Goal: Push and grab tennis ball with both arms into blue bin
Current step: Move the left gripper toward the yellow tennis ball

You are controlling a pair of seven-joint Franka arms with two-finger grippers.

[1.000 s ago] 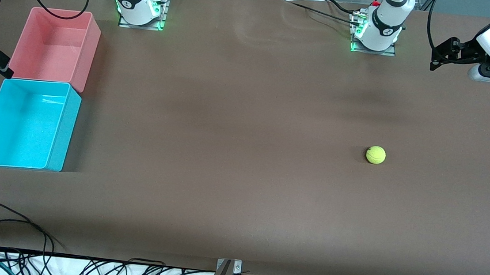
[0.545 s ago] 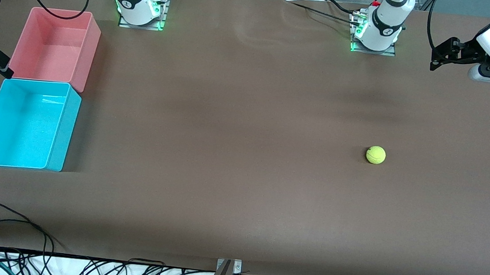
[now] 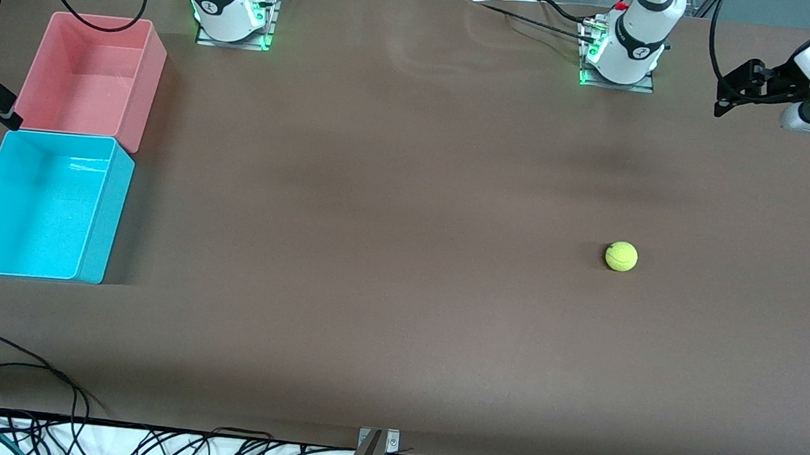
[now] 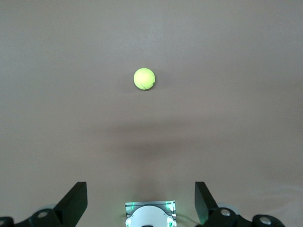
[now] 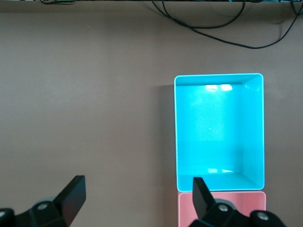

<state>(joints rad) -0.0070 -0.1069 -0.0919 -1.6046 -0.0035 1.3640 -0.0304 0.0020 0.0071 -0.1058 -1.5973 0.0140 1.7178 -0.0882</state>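
The front camera looked down from high across the brown table (image 3: 394,182) toward both bases, while each wrist camera faced straight down from well above, sharing the fuzzy yellow-green tennis ball (image 4: 144,79) and cyan-blue rectangular plastic bin (image 5: 218,81) respectively.

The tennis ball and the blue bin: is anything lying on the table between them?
Nothing: the front view shows bare brown table from tennis ball to blue bin.
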